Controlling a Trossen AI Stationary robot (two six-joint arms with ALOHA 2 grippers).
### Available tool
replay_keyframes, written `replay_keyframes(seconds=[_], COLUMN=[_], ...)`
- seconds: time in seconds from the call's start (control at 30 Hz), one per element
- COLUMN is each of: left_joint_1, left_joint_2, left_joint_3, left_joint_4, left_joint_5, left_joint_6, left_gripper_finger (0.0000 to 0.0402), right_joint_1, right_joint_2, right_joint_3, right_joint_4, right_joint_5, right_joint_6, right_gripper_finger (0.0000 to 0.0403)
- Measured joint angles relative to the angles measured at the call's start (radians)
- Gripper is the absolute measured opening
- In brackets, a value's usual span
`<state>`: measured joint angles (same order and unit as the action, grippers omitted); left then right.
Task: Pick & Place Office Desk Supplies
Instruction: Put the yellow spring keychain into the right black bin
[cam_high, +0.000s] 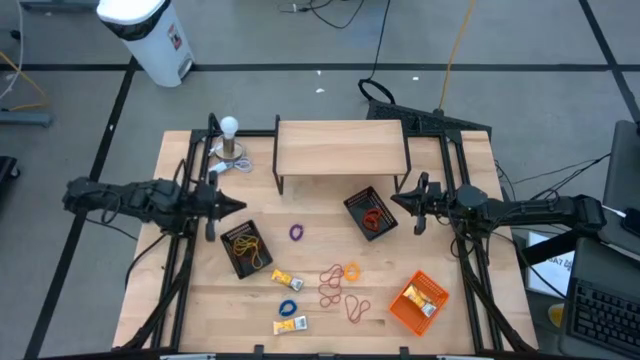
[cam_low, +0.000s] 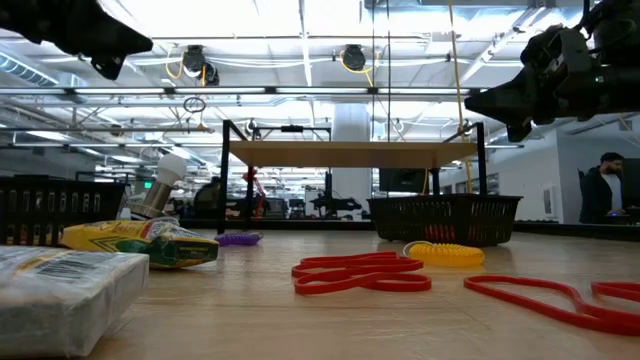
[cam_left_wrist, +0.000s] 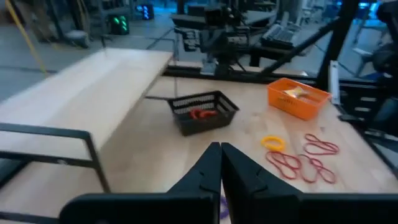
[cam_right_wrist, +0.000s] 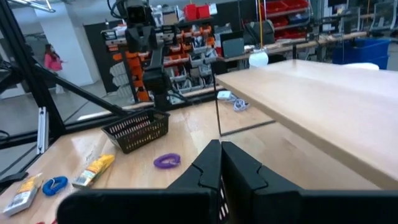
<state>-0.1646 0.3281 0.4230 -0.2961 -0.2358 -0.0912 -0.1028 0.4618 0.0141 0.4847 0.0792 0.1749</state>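
Loose on the table lie a purple band (cam_high: 296, 232), an orange band (cam_high: 351, 270), red bands (cam_high: 335, 285), a blue band (cam_high: 289, 307) and two yellow-and-white packets (cam_high: 286, 279) (cam_high: 291, 325). More bands lie in the left black mesh tray (cam_high: 247, 248), and a red one in the right mesh tray (cam_high: 370, 212). Packets sit in the orange tray (cam_high: 418, 302). My left gripper (cam_high: 238, 206) hovers shut, pointing level, above the table's left side beside the left tray. My right gripper (cam_high: 397, 198) hovers shut at the right, by the right tray. Neither holds anything.
A low wooden shelf on black legs (cam_high: 340, 148) stands at the table's far middle. A small bulb-topped stand (cam_high: 230, 140) sits at the far left. A white bin (cam_high: 150, 35) stands on the floor beyond the table. A person (cam_low: 605, 190) stands in the room behind.
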Motion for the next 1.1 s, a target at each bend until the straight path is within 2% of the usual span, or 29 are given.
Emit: replay_keyframes(seconds=[0.23, 0.53, 0.67, 0.8, 1.1], left_joint_1=[0.001, 0.006, 0.031, 0.054, 0.054], left_joint_2=[-0.083, -0.25, -0.295, -0.285, -0.283], left_joint_3=[-0.089, -0.304, -0.385, -0.391, -0.39], left_joint_4=[0.075, 0.231, 0.28, 0.294, 0.285], left_joint_5=[-0.001, -0.008, 0.015, 0.108, 0.1], left_joint_6=[0.132, 0.149, 0.105, 0.088, 0.098], left_gripper_finger=[0.0003, 0.0003, 0.0004, 0.0004, 0.0013], right_joint_1=[0.0, 0.0, 0.0, 0.0, 0.0], right_joint_2=[0.0, 0.003, 0.015, 0.025, 0.051], right_joint_3=[0.0, 0.0, 0.0, 0.0, 0.0], right_joint_4=[0.063, 0.052, 0.066, 0.076, 0.08], right_joint_5=[0.002, 0.002, 0.002, 0.003, 0.003], right_joint_6=[0.001, 0.057, 0.072, 0.086, 0.082], right_gripper_finger=[0.0004, 0.0004, 0.0004, 0.0004, 0.0004])
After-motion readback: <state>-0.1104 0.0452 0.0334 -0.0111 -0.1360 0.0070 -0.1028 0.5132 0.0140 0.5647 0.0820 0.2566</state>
